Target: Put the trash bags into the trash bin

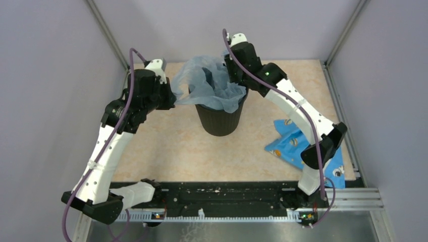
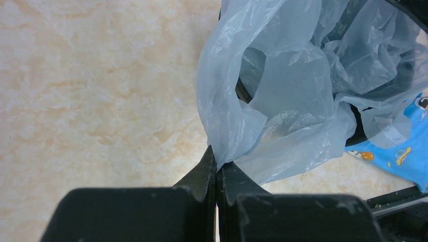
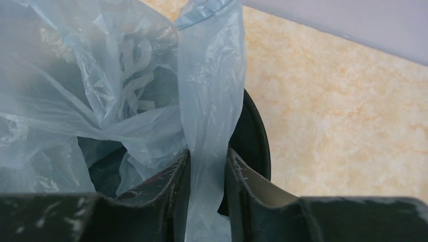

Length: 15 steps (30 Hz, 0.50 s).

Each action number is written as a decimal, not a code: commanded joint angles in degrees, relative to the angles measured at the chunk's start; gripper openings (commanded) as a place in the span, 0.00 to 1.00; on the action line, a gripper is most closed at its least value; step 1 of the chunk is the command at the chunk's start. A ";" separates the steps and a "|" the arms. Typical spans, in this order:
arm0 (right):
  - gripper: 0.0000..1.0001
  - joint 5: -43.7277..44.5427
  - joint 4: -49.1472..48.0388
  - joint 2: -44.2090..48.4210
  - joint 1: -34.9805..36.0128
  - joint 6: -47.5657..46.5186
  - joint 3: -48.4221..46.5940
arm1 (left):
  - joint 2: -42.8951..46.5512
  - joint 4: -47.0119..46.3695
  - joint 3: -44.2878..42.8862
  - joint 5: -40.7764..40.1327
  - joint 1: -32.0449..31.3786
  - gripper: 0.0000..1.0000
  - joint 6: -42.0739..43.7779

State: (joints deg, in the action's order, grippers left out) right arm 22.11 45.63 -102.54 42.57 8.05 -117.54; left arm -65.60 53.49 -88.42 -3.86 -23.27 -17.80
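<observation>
L hand (image 2: 217,166) clamped on trash bag (image 2: 292,96) hem beside trash bin (image 1: 220,121); R hand (image 3: 208,156) apart astride hem: close fully before pulling.

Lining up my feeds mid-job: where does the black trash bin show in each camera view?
Top external: the trash bin stands upright, just above the picture's centre.
Left wrist: trash bin at the right side, only arcs of its black rim showing, the rest under film.
Right wrist: trash bin just right of centre, its rim a dark curve.
Shared landmark: the pale blue trash bag draped over the rim, seen in all three views.
</observation>
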 commanded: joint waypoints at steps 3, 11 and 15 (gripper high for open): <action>0.10 2.82 -1.18 7.27 -0.06 2.42 2.20 | 1.34 0.11 0.25 -1.20 0.24 0.00 1.32; 0.00 5.49 2.08 13.80 -0.87 5.56 6.37 | 1.91 1.85 3.55 -4.16 0.24 0.00 1.40; 0.00 3.89 0.82 19.46 -2.34 7.92 14.30 | 2.22 1.58 7.08 -2.23 0.24 0.00 0.31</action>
State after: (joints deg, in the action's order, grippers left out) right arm 25.85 46.70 -88.99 41.80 12.86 -108.71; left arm -64.58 54.94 -84.18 -6.57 -23.27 -17.23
